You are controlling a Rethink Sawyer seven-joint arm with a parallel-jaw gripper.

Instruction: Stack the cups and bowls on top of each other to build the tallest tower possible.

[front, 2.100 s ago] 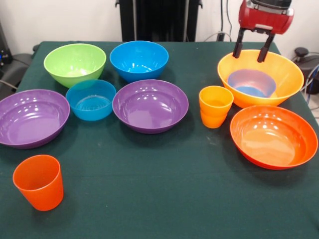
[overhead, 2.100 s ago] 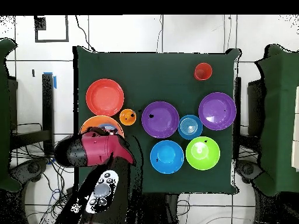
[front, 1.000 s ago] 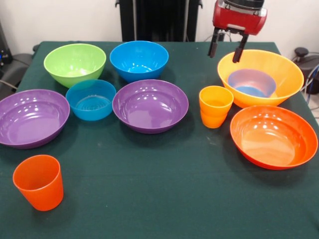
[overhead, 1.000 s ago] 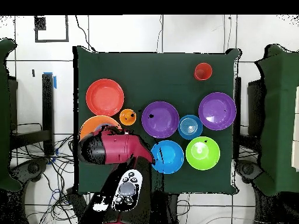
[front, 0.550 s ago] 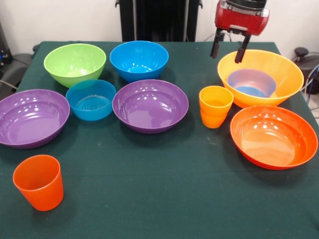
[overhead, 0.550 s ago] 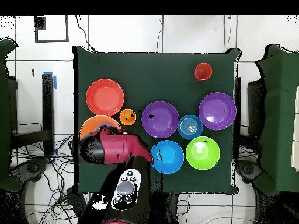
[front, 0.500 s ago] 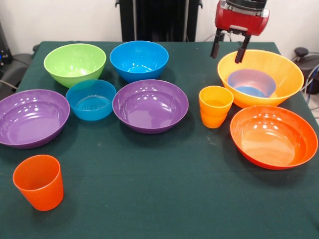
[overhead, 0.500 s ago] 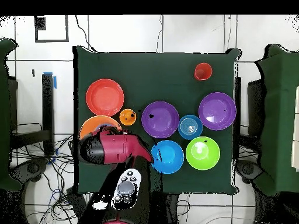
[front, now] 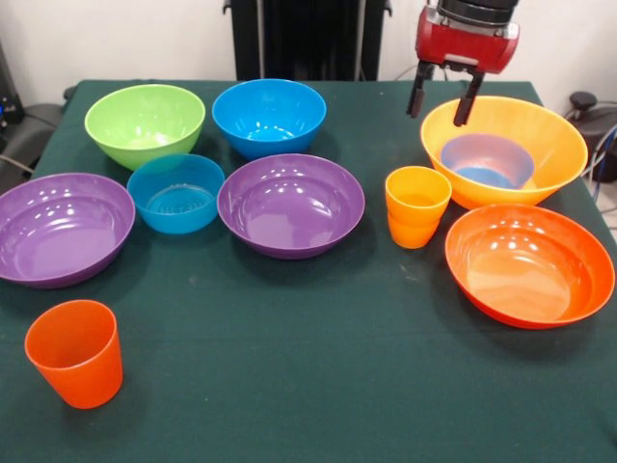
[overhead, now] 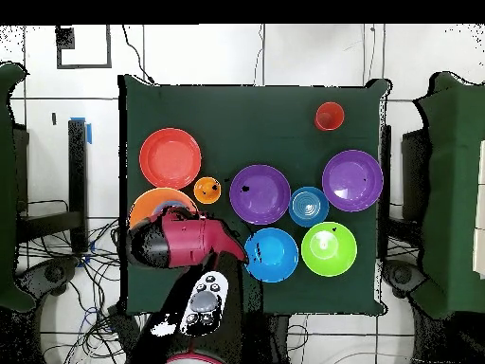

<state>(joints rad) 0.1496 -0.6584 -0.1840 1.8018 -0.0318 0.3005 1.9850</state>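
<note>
Gripper (front: 442,101) up in the air over the far left rim of the big yellow-orange bowl (front: 549,135), fingers (front: 415,95) spread apart, nothing between them, nothing touched. Inside that bowl, a small translucent blue bowl (front: 487,159), nested and upright. Just in front, almost touching its wall, the wide red-orange bowl (front: 529,263). To the left of those two, the yellow-orange cup (front: 416,205), upright, close by the yellow-orange bowl. Mid-table, a purple bowl (front: 291,204); beside it on the left, touching or nearly so, the second small translucent blue bowl (front: 176,192); further left, at the table (front: 318,386) edge, the other purple bowl (front: 60,227). Behind them, side by side, the lime green bowl (front: 145,122) and the medium blue bowl (front: 269,116). Alone at the near left corner, well apart from the rest, the red-orange cup (front: 76,352), upright. Seen from overhead, red arm head (overhead: 175,242) covering part of the yellow-orange bowl's rim; all other bowls except the nested blue one lying singly on the green cloth, none stacked
</note>
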